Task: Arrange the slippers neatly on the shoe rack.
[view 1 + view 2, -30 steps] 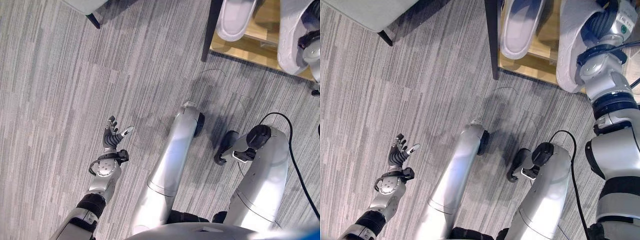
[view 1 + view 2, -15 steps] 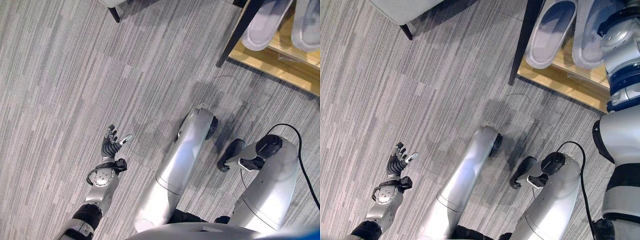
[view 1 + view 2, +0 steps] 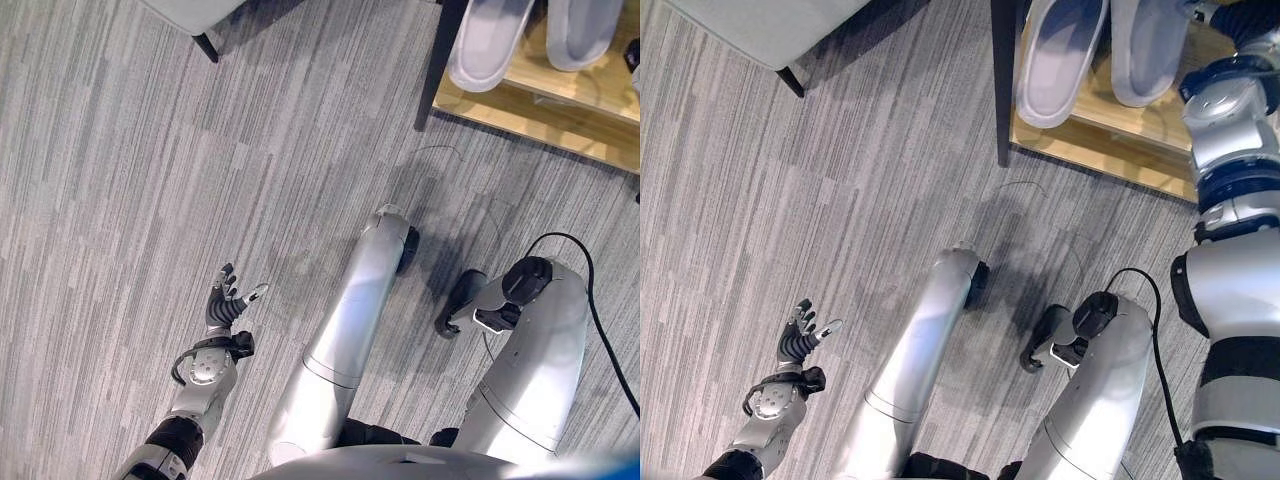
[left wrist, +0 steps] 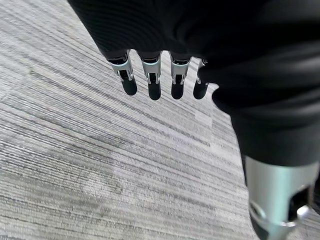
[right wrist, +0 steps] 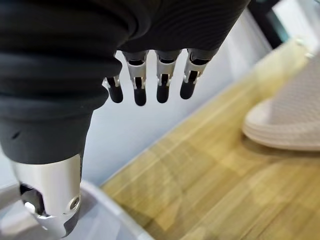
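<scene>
**Already on the rack: two slippers side by side, both hands free**

Up at the far right, two pale grey slippers sit next to each other on the wooden shelf of the shoe rack (image 3: 1110, 150), beside its dark upright post. The left slipper (image 3: 1055, 60) lies just right of the post, its near end reaching close to the shelf's near edge. The right slipper (image 3: 1150, 55) lies just beside it, the two roughly parallel; whether they touch cannot be told.

The right hand (image 5: 150, 82) hangs over the wooden shelf with its fingers (image 5: 162, 87) straight and released, holding nothing; the right wrist view shows the pale ribbed edge of a slipper resting on the wood beyond those fingers.

The left hand (image 3: 225, 305) hovers over the grey striped floor (image 3: 150, 180) at the near left, well apart from the rack, its fingers (image 4: 152, 82) extended and relaxed, nothing between them and the thumb.

A light-coloured piece of furniture with a dark leg (image 3: 205, 45) stands at the far left.
</scene>
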Tool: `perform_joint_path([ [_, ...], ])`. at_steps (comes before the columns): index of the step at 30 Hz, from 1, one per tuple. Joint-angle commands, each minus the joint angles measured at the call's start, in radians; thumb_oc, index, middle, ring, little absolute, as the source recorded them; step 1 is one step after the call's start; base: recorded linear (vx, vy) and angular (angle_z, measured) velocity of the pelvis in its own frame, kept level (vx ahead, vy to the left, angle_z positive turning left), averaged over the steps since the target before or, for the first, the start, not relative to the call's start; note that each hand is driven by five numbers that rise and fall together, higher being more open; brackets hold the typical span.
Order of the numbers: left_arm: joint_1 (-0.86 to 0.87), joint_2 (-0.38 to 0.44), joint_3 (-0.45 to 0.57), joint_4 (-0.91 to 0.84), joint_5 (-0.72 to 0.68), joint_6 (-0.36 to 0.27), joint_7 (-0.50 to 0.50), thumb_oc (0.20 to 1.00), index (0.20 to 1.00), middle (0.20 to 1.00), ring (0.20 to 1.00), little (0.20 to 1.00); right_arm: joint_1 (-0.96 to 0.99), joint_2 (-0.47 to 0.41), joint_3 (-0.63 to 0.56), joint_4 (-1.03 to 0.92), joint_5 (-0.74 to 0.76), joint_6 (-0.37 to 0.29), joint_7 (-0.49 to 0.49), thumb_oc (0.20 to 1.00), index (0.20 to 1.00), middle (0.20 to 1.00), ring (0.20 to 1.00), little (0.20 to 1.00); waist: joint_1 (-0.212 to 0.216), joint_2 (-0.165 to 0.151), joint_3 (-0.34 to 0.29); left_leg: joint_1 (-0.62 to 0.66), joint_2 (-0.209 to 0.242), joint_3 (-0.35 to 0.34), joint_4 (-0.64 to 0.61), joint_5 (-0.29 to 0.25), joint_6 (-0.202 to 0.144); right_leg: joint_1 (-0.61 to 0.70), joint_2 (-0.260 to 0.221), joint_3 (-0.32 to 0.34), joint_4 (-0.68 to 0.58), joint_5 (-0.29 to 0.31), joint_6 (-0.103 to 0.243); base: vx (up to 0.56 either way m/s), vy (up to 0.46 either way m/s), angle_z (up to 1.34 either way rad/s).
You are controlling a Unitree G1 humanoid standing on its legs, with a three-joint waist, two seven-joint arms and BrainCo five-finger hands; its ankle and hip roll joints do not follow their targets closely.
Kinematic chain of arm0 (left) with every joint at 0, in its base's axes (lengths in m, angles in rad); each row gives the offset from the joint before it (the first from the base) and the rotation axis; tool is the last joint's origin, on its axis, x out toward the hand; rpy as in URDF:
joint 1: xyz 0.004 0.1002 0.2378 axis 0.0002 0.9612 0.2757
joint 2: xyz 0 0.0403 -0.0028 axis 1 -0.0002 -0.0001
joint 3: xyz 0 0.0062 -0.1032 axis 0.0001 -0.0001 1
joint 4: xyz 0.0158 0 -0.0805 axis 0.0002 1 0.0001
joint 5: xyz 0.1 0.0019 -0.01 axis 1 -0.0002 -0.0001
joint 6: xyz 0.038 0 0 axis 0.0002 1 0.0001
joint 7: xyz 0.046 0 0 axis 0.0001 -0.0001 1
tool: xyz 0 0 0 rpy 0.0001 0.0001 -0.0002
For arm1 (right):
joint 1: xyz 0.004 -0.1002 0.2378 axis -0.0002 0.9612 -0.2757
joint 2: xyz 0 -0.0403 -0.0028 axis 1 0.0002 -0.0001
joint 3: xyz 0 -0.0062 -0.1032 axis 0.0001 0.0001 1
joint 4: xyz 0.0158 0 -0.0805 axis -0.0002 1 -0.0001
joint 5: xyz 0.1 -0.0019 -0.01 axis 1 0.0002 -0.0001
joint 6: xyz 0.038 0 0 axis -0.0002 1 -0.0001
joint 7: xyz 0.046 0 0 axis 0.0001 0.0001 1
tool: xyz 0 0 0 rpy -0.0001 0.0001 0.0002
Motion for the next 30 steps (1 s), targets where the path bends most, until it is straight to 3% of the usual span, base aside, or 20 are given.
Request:
perform_joint_path([
  [1, 0.025, 0.022, -0.009, -0.028, 0.024, -0.037, 0.006, 1.000, 1.000, 1.000, 1.000, 1.000, 0.006, 0.006, 0.044, -0.069, 0.078, -0.088, -0.006, 1.000, 1.000, 1.000, 1.000, 1.000, 0.006, -0.002, -0.018, 0.049, -0.029, -0.106, 0.031, -0.154, 0.024, 0.071, -0.039, 0.084, 0.032, 0.003, -0.083, -0.01, 0.010, -0.05],
  [5, 0.031, 0.035, -0.008, -0.040, 0.023, -0.033, -0.004, 1.000, 1.000, 1.000, 1.000, 1.000, 0.047, 0.025, 0.035, -0.066, 0.125, -0.105, 0.044, 1.000, 1.000, 1.000, 1.000, 1.000, 0.008, -0.007, -0.018, 0.049, -0.026, -0.118, 0.058, -0.164, 0.020, 0.072, -0.038, 0.077, 0.048, -0.001, -0.083, 0.00, 0.002, -0.07],
  [11, 0.036, 0.038, 0.001, -0.035, 0.018, -0.031, -0.010, 1.000, 1.000, 1.000, 1.000, 1.000, 0.059, 0.079, 0.105, -0.026, 0.054, -0.069, 0.104, 1.000, 1.000, 1.000, 1.000, 1.000, 0.007, -0.017, -0.018, 0.049, -0.018, -0.122, 0.077, -0.173, 0.021, 0.071, -0.029, 0.081, 0.060, 0.005, -0.078, -0.01, -0.008, -0.10],
  [23, 0.018, 0.044, 0.020, -0.023, 0.029, -0.024, -0.013, 1.000, 1.000, 1.000, 1.000, 1.000, 0.143, 0.103, 0.109, -0.051, -0.028, -0.059, 0.127, 1.000, 1.000, 1.000, 1.000, 1.000, -0.016, -0.044, -0.018, 0.049, -0.001, -0.120, 0.120, -0.190, 0.008, 0.065, -0.025, 0.100, 0.113, -0.004, -0.077, -0.01, -0.001, -0.04],
  [30, 0.033, 0.039, 0.050, -0.029, 0.052, -0.024, 0.000, 1.000, 1.000, 1.000, 1.000, 1.000, 0.251, 0.047, 0.121, -0.363, -0.186, -0.074, 0.089, 1.000, 1.000, 1.000, 1.000, 1.000, -0.029, -0.061, -0.018, 0.049, 0.009, -0.121, 0.160, -0.210, 0.008, 0.060, -0.019, 0.105, 0.140, -0.013, -0.076, 0.00, -0.004, -0.06],
])
